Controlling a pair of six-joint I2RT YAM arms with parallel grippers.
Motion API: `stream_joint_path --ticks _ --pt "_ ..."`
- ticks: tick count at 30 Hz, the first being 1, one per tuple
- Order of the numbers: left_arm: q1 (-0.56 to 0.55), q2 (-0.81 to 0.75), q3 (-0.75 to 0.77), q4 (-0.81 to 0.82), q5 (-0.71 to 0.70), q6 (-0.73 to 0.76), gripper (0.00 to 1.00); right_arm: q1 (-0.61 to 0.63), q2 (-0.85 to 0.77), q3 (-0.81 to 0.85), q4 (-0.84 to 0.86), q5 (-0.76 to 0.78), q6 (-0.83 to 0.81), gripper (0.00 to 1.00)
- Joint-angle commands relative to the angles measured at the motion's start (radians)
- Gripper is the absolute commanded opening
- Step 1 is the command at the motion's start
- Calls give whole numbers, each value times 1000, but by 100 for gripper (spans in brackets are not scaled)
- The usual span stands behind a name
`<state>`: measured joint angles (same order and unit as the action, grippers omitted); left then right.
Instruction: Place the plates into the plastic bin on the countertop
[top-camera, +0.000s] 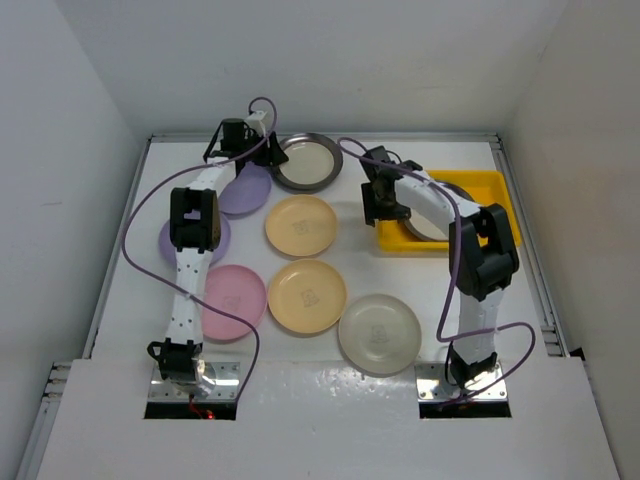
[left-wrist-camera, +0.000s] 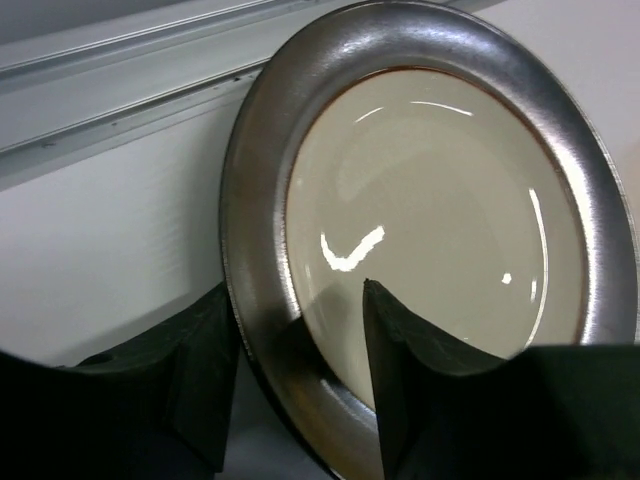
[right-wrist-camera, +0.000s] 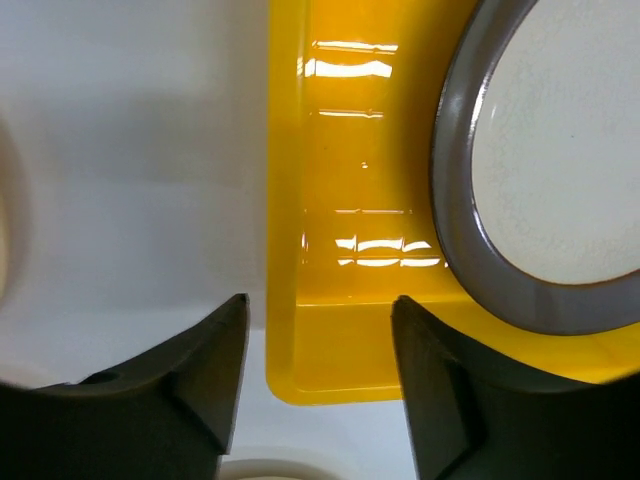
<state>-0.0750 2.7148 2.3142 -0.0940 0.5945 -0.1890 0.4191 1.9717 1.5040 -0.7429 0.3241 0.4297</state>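
A dark metallic-rimmed plate (top-camera: 305, 162) lies at the back of the white countertop (top-camera: 330, 375). My left gripper (top-camera: 266, 150) is open and straddles its left rim. In the left wrist view (left-wrist-camera: 296, 290) one finger is outside the rim and the other is over the plate's cream centre (left-wrist-camera: 430, 210). The yellow plastic bin (top-camera: 478, 185) holds a second dark-rimmed plate (right-wrist-camera: 560, 150). My right gripper (top-camera: 385, 212) is open and empty over the bin's left corner (right-wrist-camera: 330, 370). Two lilac plates (top-camera: 247, 190) (top-camera: 166, 238), a pink one (top-camera: 235, 295), two yellow-orange ones (top-camera: 300, 224) (top-camera: 306, 296) and a cream one (top-camera: 379, 333) lie on the countertop.
White walls close in the countertop at the back and on both sides. A grooved rail (left-wrist-camera: 110, 110) runs along the back edge just behind the dark-rimmed plate. Purple cables loop over both arms.
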Motion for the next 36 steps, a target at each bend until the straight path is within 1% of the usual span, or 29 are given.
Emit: stream_joint_path --ticks 1,2,3,4,5,6,8,13,15,16,17,19,20,21,22,24,25,26,27,29,30,31,32,34,35,36 --pt "-8 19 24 -15 109 -35 54 -28 -73 21 8 -34 11 65" --pt "-8 19 24 -3 120 -35 54 -37 -85 7 22 -46 14 65" --pt "-8 19 14 14 120 -58 47 -40 -89 2 28 -51 14 86" --pt "-8 19 14 23 120 -70 33 -46 -94 -1 30 -53 15 89" --pt "-8 19 14 34 120 -85 17 -48 -102 -1 34 -62 14 89" --pt "-8 19 14 45 120 -98 0 -48 -105 -1 33 -69 15 91" --pt "-8 19 4 82 120 -130 0 -55 -117 -1 36 -72 11 92" --pt "-8 -76 4 146 146 -162 0 -71 -192 -33 86 -106 -26 91" --pt "-8 -124 4 146 171 -136 0 -98 -227 -42 103 -170 -43 88" --pt "-22 -183 4 123 171 -92 0 -118 -252 -59 135 -256 -45 85" --pt "-22 -216 4 99 171 -61 0 -138 -264 -76 148 -284 -60 83" --pt "-55 -283 4 44 171 9 0 -152 -328 -105 201 -359 -81 81" --pt "-55 -350 4 -8 171 66 0 -155 -364 -119 209 -362 -97 79" --pt "-71 -384 -7 -32 171 91 0 -160 -379 -125 223 -362 -103 79" --pt "-84 -417 -7 -58 171 114 0 -161 -433 -145 229 -365 -121 77" --pt "-98 -481 -7 -169 171 209 0 -170 -468 -162 238 -376 -152 77" --pt "-115 -544 7 -217 171 256 0 -177 -529 -192 255 -405 -157 77" --pt "-126 -578 7 -267 153 305 0 -187 -549 -202 263 -424 -164 79" --pt "-138 -613 -2 -368 143 394 0 -200 -568 -214 273 -475 -177 79" --pt "-181 -711 -45 -465 143 460 0 -209 -637 -261 324 -540 -184 79" --pt "-196 -743 -76 -537 143 506 0 -210 -663 -280 339 -546 -189 79" --pt "-228 -772 -141 -561 143 519 0 -212 -666 -287 367 -575 -201 79" --pt "-242 -827 -171 -578 143 528 0 -206 -678 -301 372 -582 -210 77" --pt "-270 -869 -231 -613 143 540 0 -200 -677 -304 390 -605 -213 75" --pt "-293 -885 -231 -627 143 540 0 -198 -675 -307 398 -653 -212 75" --pt "-302 -909 -243 -656 155 551 0 -194 -666 -310 410 -666 -210 75"
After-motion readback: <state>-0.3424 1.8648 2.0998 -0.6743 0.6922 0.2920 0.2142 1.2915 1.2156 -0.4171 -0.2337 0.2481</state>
